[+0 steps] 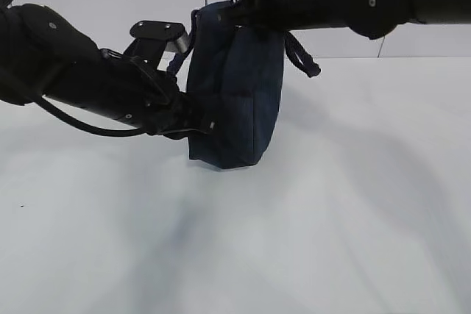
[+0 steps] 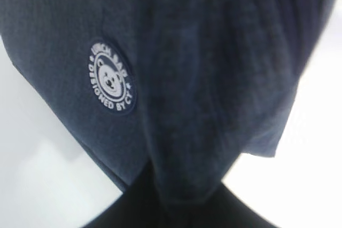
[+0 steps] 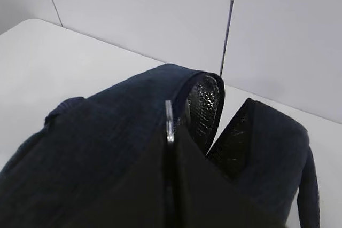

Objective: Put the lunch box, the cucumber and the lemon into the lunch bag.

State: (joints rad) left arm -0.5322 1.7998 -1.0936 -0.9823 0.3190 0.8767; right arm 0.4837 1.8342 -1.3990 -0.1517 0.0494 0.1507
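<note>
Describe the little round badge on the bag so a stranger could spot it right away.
Start at the white table, where the navy lunch bag stands between two black arms. On its side is the logo patch: the bag's only white mark, with a bear face ringed by lettering.

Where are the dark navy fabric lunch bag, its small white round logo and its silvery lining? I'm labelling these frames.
dark navy fabric lunch bag (image 1: 239, 101): exterior view, on its broad side panel.
small white round logo (image 2: 110, 77): left wrist view, on the bear face at its middle.
silvery lining (image 3: 204, 103): right wrist view, inside the open top.
</note>
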